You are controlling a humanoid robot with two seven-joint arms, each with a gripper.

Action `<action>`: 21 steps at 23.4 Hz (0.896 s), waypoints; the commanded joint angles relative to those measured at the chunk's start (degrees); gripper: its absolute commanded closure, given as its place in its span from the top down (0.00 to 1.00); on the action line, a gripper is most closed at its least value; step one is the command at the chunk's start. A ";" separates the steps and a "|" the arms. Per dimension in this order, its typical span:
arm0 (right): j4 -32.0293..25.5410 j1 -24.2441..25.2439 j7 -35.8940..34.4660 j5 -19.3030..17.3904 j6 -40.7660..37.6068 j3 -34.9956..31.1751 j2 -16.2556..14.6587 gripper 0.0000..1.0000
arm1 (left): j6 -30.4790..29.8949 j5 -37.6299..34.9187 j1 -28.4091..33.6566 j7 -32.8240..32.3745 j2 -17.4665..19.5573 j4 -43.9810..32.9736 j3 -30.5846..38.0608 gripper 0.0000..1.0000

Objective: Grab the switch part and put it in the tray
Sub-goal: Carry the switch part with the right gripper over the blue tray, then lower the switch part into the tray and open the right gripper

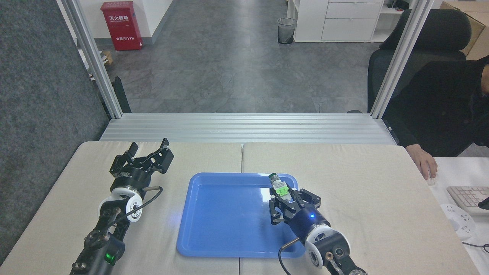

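The switch part (278,184), with its silver-black metal end up and a bright green middle block, is held above the right side of the blue tray (214,214). My right gripper (283,193) is shut on it, coming in from the lower right over the tray's right rim. My left gripper (149,147) stands open and holds nothing, over the table left of the tray.
A person's hand (426,164) rests at the table's right edge beside a white desk with a keyboard (468,198). An aluminium frame rail (244,128) runs along the table's far edge, with posts at both corners.
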 commanded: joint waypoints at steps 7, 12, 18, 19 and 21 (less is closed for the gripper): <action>9.24 0.89 2.88 9.83 0.65 11.20 6.98 0.00 | -0.01 0.00 0.00 0.03 0.00 0.00 0.00 1.00; 9.95 1.16 2.45 10.02 2.14 10.06 7.68 0.98 | -0.01 0.00 0.00 0.03 0.00 0.00 0.00 1.00; 8.72 -4.19 -4.58 5.80 1.79 -1.62 11.46 0.99 | -0.01 0.00 0.00 0.03 0.00 0.00 0.00 1.00; 8.72 -5.51 -5.11 5.28 1.80 -2.68 11.46 0.99 | -0.01 0.00 0.00 0.03 0.00 0.00 0.00 1.00; 8.63 -7.36 -5.46 3.96 1.80 -5.83 11.03 0.99 | -0.01 0.00 0.00 0.03 0.00 0.00 0.00 1.00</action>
